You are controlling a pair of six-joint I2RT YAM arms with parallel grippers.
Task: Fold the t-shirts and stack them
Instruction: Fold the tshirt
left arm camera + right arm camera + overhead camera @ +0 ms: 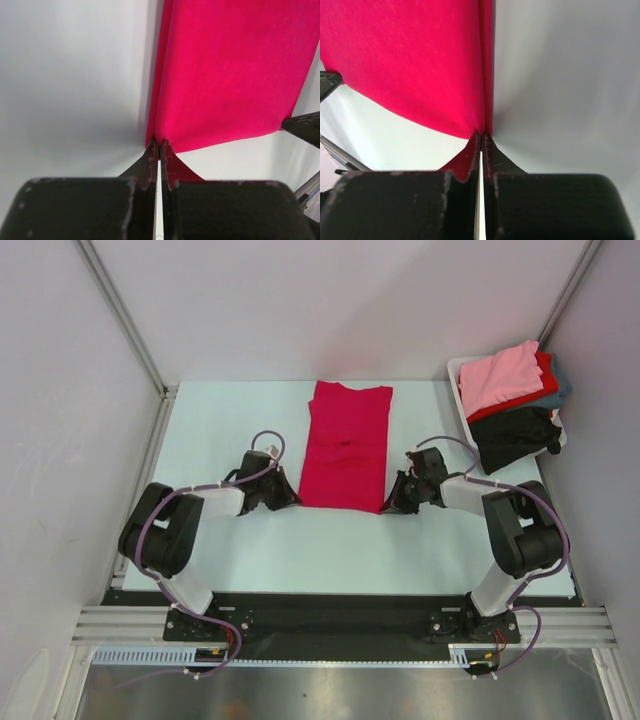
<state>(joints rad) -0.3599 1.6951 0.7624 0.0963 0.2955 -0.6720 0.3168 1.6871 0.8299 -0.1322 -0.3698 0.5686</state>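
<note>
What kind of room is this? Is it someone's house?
Most likely a robot lab booth, not a house. The left arm and right arm are bolted to a metal frame, blank white panels wall in the table with a crimson t-shirt on it, and t-shirts sit piled in a bin.

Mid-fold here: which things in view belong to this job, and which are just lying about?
Job: crimson cloth t-shirt, pinched by left tool and right tool; t-shirts: light pink, red, grey-teal, black.
Just there: white rectangular plastic bin, pale table.
</note>
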